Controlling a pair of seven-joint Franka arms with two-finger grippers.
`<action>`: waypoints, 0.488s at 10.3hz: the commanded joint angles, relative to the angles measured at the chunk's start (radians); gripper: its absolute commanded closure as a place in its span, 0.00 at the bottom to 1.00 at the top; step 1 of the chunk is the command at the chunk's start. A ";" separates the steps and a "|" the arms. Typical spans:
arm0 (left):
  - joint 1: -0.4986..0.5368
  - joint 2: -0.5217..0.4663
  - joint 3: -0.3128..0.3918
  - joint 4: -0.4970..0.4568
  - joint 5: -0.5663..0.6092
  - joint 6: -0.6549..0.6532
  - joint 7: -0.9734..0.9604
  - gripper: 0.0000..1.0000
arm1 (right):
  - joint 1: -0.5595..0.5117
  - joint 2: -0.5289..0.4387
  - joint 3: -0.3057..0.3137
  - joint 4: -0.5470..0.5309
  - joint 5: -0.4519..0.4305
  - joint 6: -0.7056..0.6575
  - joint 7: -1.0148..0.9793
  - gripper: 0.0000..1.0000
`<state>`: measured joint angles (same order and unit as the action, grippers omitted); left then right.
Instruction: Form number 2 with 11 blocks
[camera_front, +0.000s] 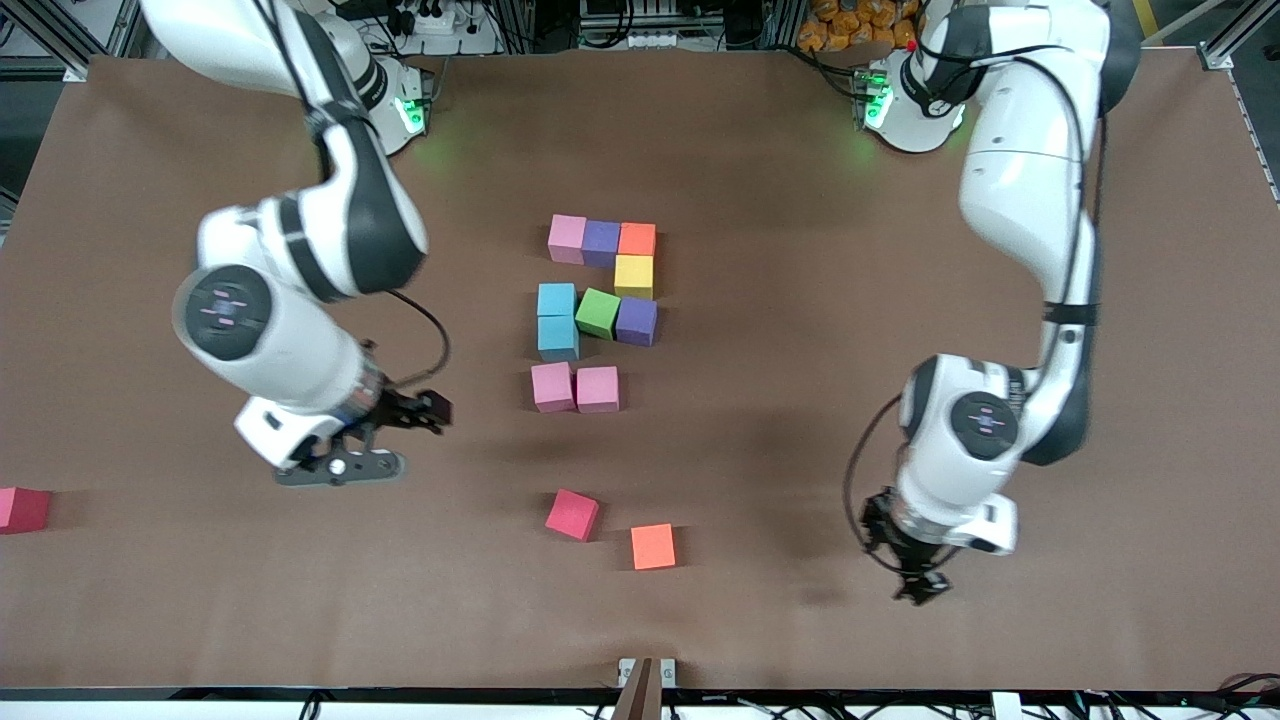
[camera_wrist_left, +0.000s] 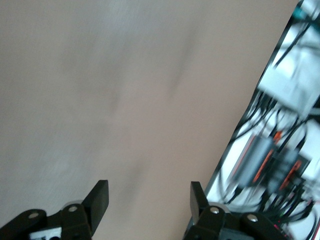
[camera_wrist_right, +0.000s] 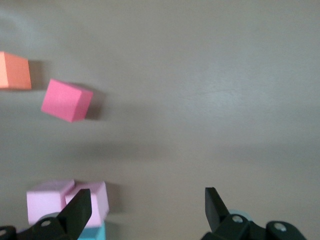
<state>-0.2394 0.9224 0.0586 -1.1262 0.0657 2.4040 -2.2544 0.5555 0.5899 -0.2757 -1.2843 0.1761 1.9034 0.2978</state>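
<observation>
orange block (camera_front: 653, 546) — apart from left gripper (camera_front: 922, 585)

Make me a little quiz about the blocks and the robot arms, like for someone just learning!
1. True or false: the left pincer is holding a block.
2. How many pink blocks sit touching each other side by side?
3. Which colour block lies loose beside the red block nearest that pink pair? A yellow, B orange, C green.
Key: 1 false, it is open and empty; 2 two; 3 B, the orange block.
</observation>
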 joint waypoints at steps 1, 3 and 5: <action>0.067 -0.079 -0.008 -0.035 0.025 -0.077 0.028 0.27 | 0.006 0.069 -0.010 0.014 0.186 0.046 0.148 0.00; 0.092 -0.102 -0.003 -0.035 0.022 -0.133 0.024 0.26 | 0.032 0.140 -0.010 0.016 0.186 0.181 0.316 0.00; 0.092 -0.125 0.015 -0.040 0.013 -0.190 -0.051 0.26 | 0.050 0.183 -0.011 0.022 0.184 0.252 0.376 0.00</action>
<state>-0.1398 0.8400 0.0643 -1.1278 0.0658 2.2540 -2.2463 0.5881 0.7416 -0.2761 -1.2869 0.3385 2.1253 0.6268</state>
